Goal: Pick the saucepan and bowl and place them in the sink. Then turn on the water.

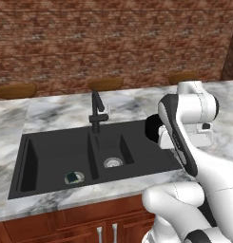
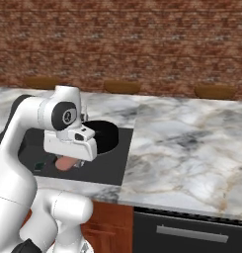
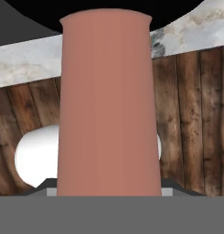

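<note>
Left base view: I count one sink with two basins, one faucet, and no stream of water, so the tap is not yet on. Both basins hold no pan and no bowl; one drain shows in the right basin and a small greenish item sits in the left. My arm hangs over the sink's right edge, and I make out a dark round shape beside the wrist that I judge to be the pan.

Right base view: One saucepan, black, is held above the sink's right end by its pink handle, which pokes out below the gripper. I judge the first placement as under way, not finished. I find no bowl here.

Hand view: The handle fills the middle, running up to the pan's black body. The fingertips are hidden behind it, so I cannot read the gap, though the jaws look closed on the handle. Still to do: lower the pan, fetch the bowl, turn on the water.
</note>
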{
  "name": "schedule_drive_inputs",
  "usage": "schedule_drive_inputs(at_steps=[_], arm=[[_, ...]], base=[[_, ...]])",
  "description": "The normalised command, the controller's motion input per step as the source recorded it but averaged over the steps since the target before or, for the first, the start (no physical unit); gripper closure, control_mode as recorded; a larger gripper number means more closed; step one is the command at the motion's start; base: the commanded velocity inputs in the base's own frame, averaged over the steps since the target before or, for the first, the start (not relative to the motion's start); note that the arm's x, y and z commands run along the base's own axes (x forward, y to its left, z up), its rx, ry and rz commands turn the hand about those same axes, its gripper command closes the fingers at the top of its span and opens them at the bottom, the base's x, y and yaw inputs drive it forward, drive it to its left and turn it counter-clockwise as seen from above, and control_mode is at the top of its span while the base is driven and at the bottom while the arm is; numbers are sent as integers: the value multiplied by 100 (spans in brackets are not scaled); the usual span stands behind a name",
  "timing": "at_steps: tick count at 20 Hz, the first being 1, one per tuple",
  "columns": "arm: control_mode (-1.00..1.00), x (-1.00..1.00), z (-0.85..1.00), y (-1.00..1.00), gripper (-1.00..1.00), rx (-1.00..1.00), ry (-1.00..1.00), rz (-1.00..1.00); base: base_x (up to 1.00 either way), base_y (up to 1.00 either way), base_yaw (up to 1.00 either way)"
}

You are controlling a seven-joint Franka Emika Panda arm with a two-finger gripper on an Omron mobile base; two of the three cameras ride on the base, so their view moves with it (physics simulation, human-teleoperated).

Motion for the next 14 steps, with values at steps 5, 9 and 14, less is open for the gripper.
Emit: schedule_drive_inputs(at_steps=[5,9,14], arm=[[100,0,0,0,100,0,0,0],[100,0,0,0,100,0,0,0],[100,0,0,0,100,0,0,0]], base=[[42,0,0],[13,10,0],[0,74,0]])
